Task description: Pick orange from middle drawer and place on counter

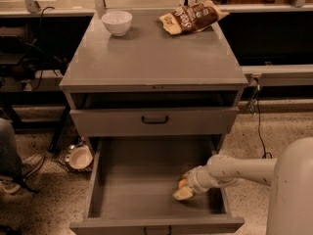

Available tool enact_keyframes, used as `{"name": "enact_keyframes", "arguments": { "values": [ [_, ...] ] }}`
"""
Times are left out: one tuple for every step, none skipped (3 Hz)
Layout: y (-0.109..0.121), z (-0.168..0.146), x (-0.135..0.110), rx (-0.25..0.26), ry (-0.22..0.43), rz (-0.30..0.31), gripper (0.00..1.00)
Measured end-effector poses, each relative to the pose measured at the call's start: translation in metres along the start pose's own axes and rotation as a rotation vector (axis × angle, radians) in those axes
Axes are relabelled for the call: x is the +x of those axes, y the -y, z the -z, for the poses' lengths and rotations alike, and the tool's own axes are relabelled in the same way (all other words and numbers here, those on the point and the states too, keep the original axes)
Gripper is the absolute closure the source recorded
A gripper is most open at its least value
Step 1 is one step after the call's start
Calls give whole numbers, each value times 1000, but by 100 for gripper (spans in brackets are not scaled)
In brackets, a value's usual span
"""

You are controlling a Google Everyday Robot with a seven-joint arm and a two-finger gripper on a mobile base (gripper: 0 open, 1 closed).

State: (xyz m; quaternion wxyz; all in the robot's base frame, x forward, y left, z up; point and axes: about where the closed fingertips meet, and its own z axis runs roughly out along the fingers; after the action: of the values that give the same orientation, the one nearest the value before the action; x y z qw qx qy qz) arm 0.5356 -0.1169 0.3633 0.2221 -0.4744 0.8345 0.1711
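The middle drawer is pulled wide open below the cabinet, and its flat grey floor shows. The orange lies on that floor right of the middle, mostly covered. My gripper reaches in from the right on a pale arm and sits right at the orange, low in the drawer. The counter is the grey top of the cabinet, above.
A white bowl stands at the counter's back left and a chip bag at its back right. A shallower drawer front with a black handle sits above the open drawer. A dish lies on the floor at left.
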Motion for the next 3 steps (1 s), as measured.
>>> {"name": "enact_keyframes", "arguments": {
  "values": [
    [5,-1,12,-1,-19,11,59],
    [18,32,9,3,34,39,90],
    [19,80,8,-1,136,56,100]
  ]
}}
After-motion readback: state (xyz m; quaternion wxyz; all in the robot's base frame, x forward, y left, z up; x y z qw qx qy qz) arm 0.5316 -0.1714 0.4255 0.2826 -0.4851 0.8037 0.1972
